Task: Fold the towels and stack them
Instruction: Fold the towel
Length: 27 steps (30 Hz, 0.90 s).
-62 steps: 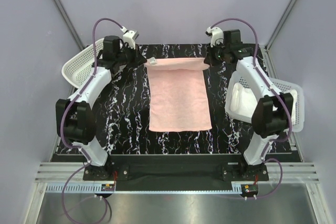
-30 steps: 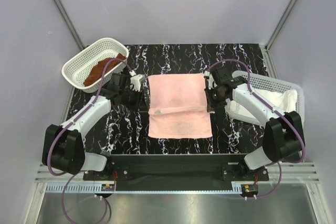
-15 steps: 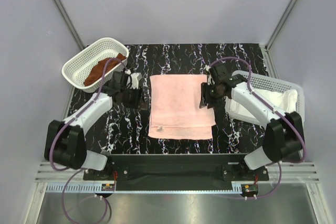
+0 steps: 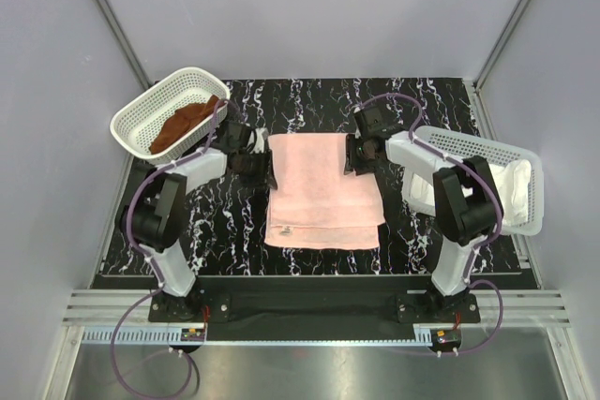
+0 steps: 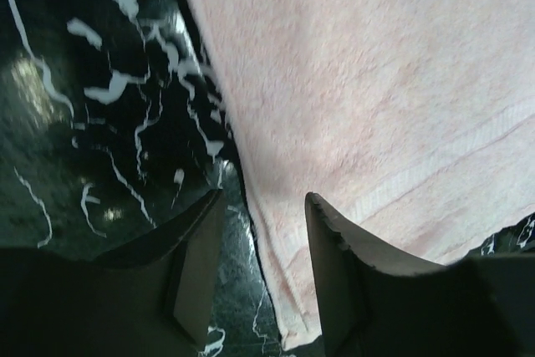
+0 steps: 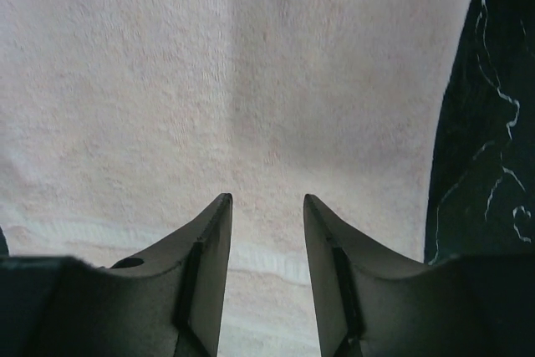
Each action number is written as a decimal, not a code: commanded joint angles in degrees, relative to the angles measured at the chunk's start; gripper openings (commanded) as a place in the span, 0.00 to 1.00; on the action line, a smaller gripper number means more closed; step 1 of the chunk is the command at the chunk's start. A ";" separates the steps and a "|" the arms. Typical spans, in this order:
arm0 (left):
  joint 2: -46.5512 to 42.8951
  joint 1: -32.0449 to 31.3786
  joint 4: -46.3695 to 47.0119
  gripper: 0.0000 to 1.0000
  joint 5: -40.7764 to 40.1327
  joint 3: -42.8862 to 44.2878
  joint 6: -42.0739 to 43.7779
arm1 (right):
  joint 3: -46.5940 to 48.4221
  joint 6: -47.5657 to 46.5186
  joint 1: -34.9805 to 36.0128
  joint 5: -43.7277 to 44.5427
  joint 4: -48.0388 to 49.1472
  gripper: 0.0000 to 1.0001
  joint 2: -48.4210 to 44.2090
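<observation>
A pale pink towel [image 4: 323, 189] lies folded in half in the middle of the black marble table. My left gripper [image 4: 264, 166] is at its far left edge and stands open; in the left wrist view the pink towel [image 5: 376, 81] has its edge running below the gap of the left gripper [image 5: 263, 198]. My right gripper [image 4: 353, 155] hangs open over the towel's far right part, and the right wrist view shows pink towel [image 6: 251, 64] under the right gripper [image 6: 266, 198]. A rust-brown towel [image 4: 183, 124] lies in the left basket. A cream-white towel [image 4: 427, 185] lies in the right basket.
A white lattice basket [image 4: 127, 119] sits at the far left corner of the table. A second white basket [image 4: 487, 147] sits at the right edge. Black marble table [image 4: 319, 100] shows beyond the towel. Grey walls close in the back and sides.
Both grippers have let go of the pink towel, which now lies folded in half. Both have opened and moved back toward the towel's far corners.
</observation>
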 commanded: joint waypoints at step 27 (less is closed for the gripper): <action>39.52 5.47 -17.56 0.37 -11.15 60.52 6.95 | 27.72 13.37 0.18 3.50 13.68 0.44 28.43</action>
